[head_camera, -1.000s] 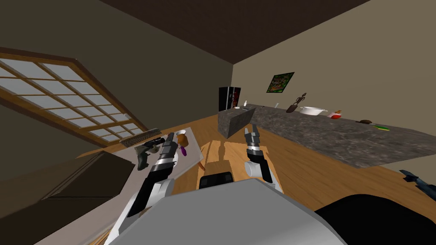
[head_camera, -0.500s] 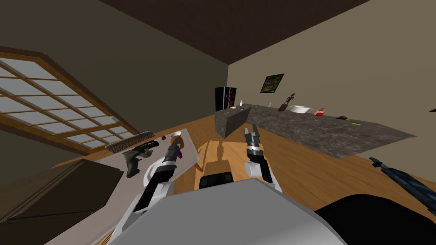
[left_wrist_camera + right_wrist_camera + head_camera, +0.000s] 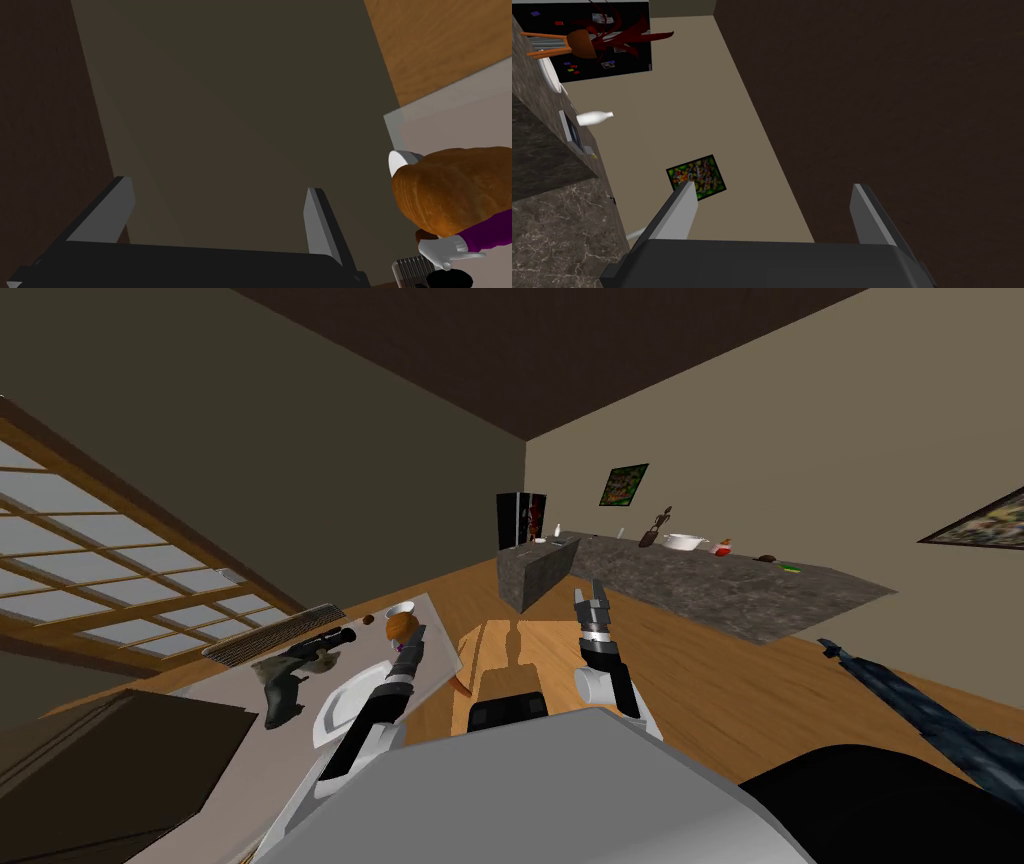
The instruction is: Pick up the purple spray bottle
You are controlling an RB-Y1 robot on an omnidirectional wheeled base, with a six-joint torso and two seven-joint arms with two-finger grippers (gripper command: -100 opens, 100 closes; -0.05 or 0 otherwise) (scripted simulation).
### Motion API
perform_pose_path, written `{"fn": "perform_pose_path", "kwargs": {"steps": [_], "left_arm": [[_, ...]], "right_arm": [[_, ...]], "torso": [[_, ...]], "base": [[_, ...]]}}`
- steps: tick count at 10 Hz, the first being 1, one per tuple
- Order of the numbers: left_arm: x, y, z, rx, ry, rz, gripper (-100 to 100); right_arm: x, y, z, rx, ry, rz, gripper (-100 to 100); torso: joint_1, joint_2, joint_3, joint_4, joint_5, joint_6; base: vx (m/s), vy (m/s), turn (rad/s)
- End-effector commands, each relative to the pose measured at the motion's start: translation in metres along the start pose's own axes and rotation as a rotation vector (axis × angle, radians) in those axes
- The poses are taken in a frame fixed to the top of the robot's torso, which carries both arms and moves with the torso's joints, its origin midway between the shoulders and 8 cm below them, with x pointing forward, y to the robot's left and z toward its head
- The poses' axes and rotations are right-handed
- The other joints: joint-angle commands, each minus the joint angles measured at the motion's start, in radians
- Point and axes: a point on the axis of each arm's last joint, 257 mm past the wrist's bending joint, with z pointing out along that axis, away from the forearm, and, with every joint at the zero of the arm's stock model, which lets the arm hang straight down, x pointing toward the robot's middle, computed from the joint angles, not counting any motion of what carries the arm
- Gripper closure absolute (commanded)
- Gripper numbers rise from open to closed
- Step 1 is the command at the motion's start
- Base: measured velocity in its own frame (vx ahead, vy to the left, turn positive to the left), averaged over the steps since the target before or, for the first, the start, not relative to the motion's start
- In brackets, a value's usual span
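My left hand (image 3: 219,185) is open; just outside its fingers (image 3: 322,225) the bottle (image 3: 492,231) lies by the brown roll (image 3: 455,190) near the surface's (image 3: 450,120) edge, on its side, white head (image 3: 442,250) pointing away from me

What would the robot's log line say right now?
left gripper: open, empty | purple spray bottle: beside brown lump, not between the jaws | right gripper: open, empty

Right arm (image 3: 608,680): white shell, dark joints, grey wrist. Left end effector (image 3: 218,185): dark box, light-grey blades.
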Motion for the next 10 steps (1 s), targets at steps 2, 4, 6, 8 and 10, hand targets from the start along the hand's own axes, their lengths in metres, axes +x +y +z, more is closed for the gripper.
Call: {"fn": "perform_pose_path", "kwargs": {"steps": [2,4,6,8,10], "left_arm": [[0.006,0.043,-0.006,-0.103,0.035,0.033,-100],[0.010,0.071,-0.012,-0.171,0.060,0.057,-100],[0.013,0.118,-0.027,-0.289,0.107,0.107,-100],[0.013,0.127,-0.030,-0.306,0.109,0.107,-100],[0.013,0.154,-0.041,-0.372,0.134,0.134,-100]], "right_arm": [[0.000,0.000,0.000,0.000,0.000,0.000,0],[0.000,0.000,0.000,0.000,0.000,0.000,0],[0.000,0.000,0.000,0.000,0.000,0.000,0],[0.000,0.000,0.000,0.000,0.000,0.000,0],[0.000,0.000,0.000,0.000,0.000,0.000,0]], "torso": [[-0.001,0.000,0.000,0.000,0.000,0.000],[0.001,0.000,0.000,0.000,0.000,0.000],[0.001,-0.001,0.000,0.000,0.000,0.000],[0.001,-0.001,-0.001,0.000,0.000,-0.001],[0.002,0.000,0.000,0.000,0.000,0.000]], "base": [[0.020,-0.042,-0.141],[0.019,-0.027,-0.080],[0.041,-0.032,-0.161],[0.021,-0.014,-0.013],[0.022,-0.012,-0.087]]}}
